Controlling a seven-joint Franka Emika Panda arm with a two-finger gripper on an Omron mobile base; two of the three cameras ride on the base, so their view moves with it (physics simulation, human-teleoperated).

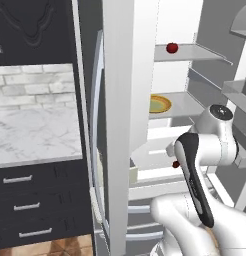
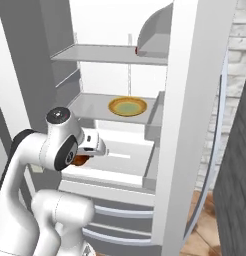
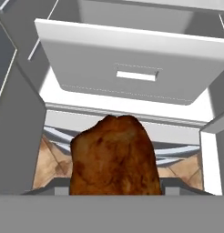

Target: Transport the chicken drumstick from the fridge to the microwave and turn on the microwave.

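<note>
Left: white marble desk [image 1: 35,135] over dark drawers, then the tall white open fridge [image 1: 125,75]. End effector [image 2: 85,155] closed partway on the golden-brown, mottled chicken drumstick [image 3: 114,157], held in front of the fridge's pulled-out white drawer [image 3: 132,68], floor below. Risk: the lumpy meat could slip on the swing out, or clip the fridge door edge. Small red fruit [image 1: 172,48] on top shelf, yellow round plate [image 2: 127,106] on middle shelf.
</note>
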